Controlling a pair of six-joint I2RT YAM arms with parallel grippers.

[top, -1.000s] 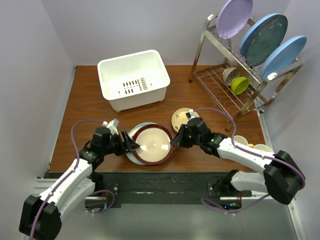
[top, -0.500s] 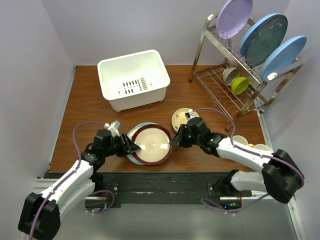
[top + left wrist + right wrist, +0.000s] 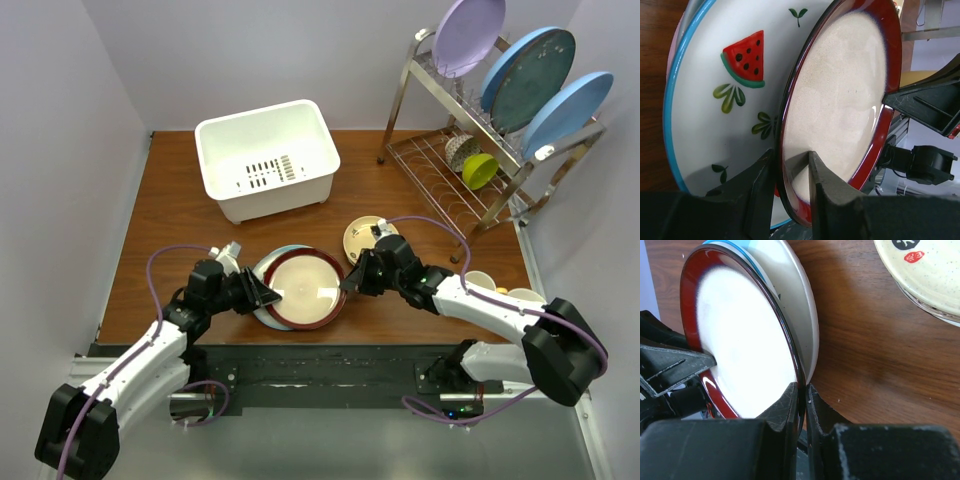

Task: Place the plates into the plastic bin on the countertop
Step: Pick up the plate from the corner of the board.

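1. The countertop (image 3: 170, 215) carries everything you have to move. The chrome dish rack (image 3: 430, 165) at its far right corner is no part of your job.
2. The plastic bin (image 3: 235, 190) stands at the far left of the countertop, well apart from the plates. No plate lies in it, so I judge the task barely begun and every plate yet to go.
3. The stack of plates sits at the near edge, between your two arms. The maroon-rimmed plate (image 3: 305, 288) is on top, and the white plate with watermelon motifs (image 3: 730, 100) lies under it. Edges of more plates peek out below, but you cannot count them from here.
4. In both wrist views the maroon-rimmed plate seems tipped slightly clear of the white one.
5. The small tan plate (image 3: 368, 238) lies on top of other dishes just beyond the stack, beside your right arm and untouched.
6. Your right gripper (image 3: 801, 390) is pinched closed on the right edge of the maroon-rimmed plate.
7. Your left gripper (image 3: 790, 165) straddles the opposite rim, one finger under and one over. It is clamped on the rim.
8. With both sides gripped, this plate looks ready to be carried to the bin.
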